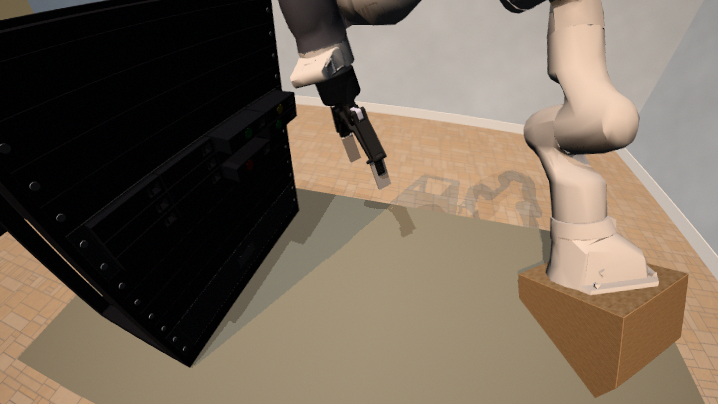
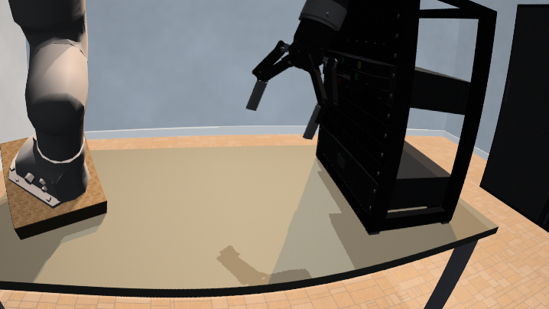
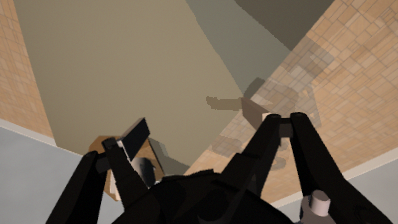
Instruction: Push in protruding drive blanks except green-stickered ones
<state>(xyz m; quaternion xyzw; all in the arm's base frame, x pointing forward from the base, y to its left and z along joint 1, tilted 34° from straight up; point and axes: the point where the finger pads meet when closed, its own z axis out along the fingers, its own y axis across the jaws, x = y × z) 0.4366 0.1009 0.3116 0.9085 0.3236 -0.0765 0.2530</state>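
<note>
Black steel fills the 9 o'clock side of the top view, where the rack (image 1: 150, 90) stands on the tan table (image 1: 376, 311). Drive blanks (image 1: 241, 131) jut from its front near the upper corner, bearing green, yellow and red stickers. The gripper (image 1: 369, 163) hangs just beside them at 3 o'clock, jaws spread wide, gripping nothing.
</note>
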